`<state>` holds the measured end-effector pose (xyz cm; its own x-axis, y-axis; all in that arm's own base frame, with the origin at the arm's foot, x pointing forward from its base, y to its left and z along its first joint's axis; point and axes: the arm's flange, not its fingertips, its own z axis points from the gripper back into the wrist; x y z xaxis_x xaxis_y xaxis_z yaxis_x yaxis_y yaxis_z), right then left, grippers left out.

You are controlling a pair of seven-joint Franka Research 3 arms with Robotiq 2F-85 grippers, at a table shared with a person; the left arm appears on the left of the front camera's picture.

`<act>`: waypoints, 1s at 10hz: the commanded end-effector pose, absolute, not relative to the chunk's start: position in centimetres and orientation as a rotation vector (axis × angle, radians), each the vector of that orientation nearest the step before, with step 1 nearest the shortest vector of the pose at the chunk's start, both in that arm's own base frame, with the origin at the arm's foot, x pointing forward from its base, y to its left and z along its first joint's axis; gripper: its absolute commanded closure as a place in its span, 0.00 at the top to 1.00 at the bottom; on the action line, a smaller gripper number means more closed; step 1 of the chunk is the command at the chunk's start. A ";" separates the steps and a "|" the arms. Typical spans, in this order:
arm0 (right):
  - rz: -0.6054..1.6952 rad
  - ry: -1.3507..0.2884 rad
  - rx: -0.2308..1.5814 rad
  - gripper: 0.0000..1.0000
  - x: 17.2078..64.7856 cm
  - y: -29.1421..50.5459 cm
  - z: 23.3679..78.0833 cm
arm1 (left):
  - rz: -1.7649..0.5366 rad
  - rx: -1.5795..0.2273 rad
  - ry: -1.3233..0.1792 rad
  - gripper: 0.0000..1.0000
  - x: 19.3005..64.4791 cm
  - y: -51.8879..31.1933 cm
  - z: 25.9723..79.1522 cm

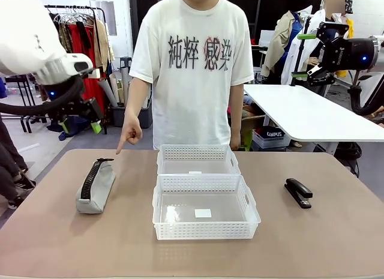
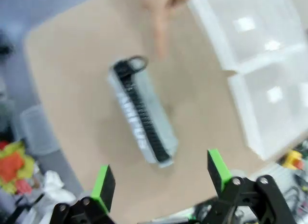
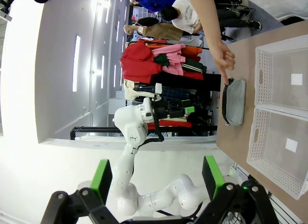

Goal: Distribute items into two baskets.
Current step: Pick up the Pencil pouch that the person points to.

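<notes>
On my worktop (image 1: 54, 243) the near basket (image 1: 205, 232) and the far basket (image 1: 198, 152) sit in the middle, touching, one behind the other. The far one is on the person's side. The pouch (image 1: 96, 188) lies to their left, apart from them, running front to back. The stapler (image 1: 298, 192) lies to their right, well apart, level with the near basket. The person stands behind the far edge, and their hand (image 1: 130, 135) points down just behind the pouch's far end. My left tool (image 1: 80, 126) hangs above the pouch, toward its far end. My right tool (image 1: 302, 56) is high up at the far right, beyond the stapler.
</notes>
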<state>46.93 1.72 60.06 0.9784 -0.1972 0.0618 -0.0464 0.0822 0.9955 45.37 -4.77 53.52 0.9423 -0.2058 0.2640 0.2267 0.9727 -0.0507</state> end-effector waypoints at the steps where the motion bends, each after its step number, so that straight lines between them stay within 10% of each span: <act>1: -0.114 -0.199 1.487 1.00 46.9 1.7 60.1 | -0.019 0.239 -0.170 1.00 47.3 -6.7 50.1; 10: -0.114 -0.199 1.487 1.00 46.9 1.7 60.1 | 0.009 0.052 -0.045 1.00 48.5 -6.7 38.9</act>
<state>46.93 1.71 60.04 0.9784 -0.1973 0.0614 -0.0459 0.0822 0.9956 48.84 -7.26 39.50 0.9989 0.0441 0.0175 -0.0455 0.9948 0.0914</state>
